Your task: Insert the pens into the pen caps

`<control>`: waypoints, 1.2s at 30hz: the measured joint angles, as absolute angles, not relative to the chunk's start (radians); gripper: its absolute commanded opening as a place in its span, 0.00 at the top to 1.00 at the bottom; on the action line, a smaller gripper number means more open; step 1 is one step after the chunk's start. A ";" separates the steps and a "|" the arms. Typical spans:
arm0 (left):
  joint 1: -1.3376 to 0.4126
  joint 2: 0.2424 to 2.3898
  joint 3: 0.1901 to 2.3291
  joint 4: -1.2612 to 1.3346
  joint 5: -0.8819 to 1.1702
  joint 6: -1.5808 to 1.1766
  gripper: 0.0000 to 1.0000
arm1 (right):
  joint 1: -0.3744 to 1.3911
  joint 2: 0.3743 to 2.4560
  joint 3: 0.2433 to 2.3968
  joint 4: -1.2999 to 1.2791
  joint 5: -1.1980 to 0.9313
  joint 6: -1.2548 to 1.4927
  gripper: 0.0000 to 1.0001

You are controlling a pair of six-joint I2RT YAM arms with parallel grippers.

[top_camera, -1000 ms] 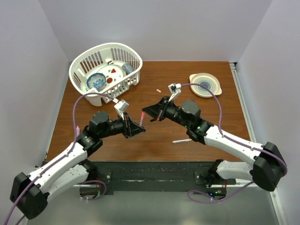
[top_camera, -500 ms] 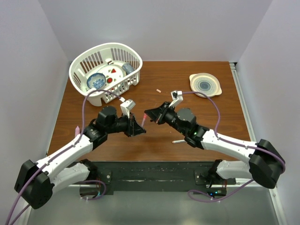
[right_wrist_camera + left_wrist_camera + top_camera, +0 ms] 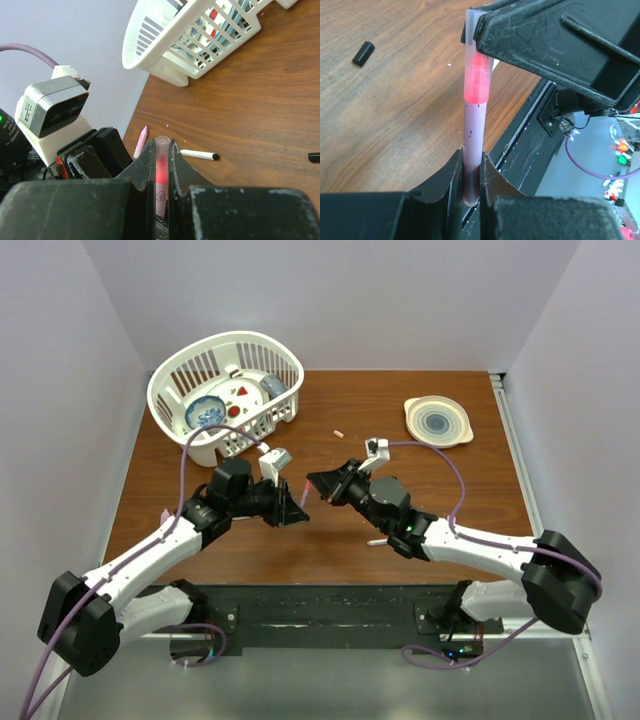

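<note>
My left gripper [image 3: 471,161] is shut on the lower barrel of a lilac pen [image 3: 474,125]. The pen's red tip sits inside a translucent pale pink cap [image 3: 477,80]. My right gripper [image 3: 161,149] is shut on that cap [image 3: 161,165], and its fingers [image 3: 545,42] meet the pen's top end in the left wrist view. In the top view the two grippers [image 3: 291,507] [image 3: 319,483] face each other above the table's middle. A black cap [image 3: 363,53] lies loose on the table.
A white pen with a black tip [image 3: 198,155] [image 3: 387,540] and a pink pen [image 3: 141,141] lie on the brown table. A small pink cap [image 3: 338,434] lies further back. A white basket of dishes [image 3: 225,390] stands back left, a plate [image 3: 438,421] back right.
Both arms have moved down a little and the grippers have stayed close together. The pen's red tip still sits inside the cap the right gripper holds.
</note>
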State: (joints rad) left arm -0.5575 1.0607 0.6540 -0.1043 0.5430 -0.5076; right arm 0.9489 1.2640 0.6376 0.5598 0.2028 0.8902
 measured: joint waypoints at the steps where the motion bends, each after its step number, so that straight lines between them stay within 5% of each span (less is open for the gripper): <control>1: -0.553 1.061 0.654 -0.107 0.549 -0.507 1.00 | 0.951 1.269 0.638 0.566 0.204 0.891 1.00; 15: -0.451 1.067 0.654 -0.033 0.789 -0.527 0.98 | 0.973 1.250 0.713 0.502 0.220 0.848 1.00; 19: -0.430 1.047 0.646 0.027 0.818 -0.530 0.80 | 0.994 1.249 0.858 0.295 0.276 0.809 1.00; 25: -0.403 0.895 0.610 0.130 0.749 -0.526 0.39 | 1.042 1.286 1.092 0.000 0.228 0.726 1.00; 28: -0.389 0.835 0.607 0.147 0.685 -0.514 0.32 | 1.016 1.331 1.178 -0.126 0.131 0.690 1.00; 31: -0.385 0.815 0.607 0.133 0.653 -0.500 0.16 | 0.942 1.351 1.212 -0.220 0.081 0.651 1.00; 36: -0.384 0.822 0.614 0.009 0.625 -0.442 0.11 | 0.808 1.352 1.217 -0.349 0.059 0.582 1.00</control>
State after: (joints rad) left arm -0.3843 0.8215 0.6140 0.0090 0.6247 -0.4416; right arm 0.8078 1.3518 1.2175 -0.3489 0.0593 0.5816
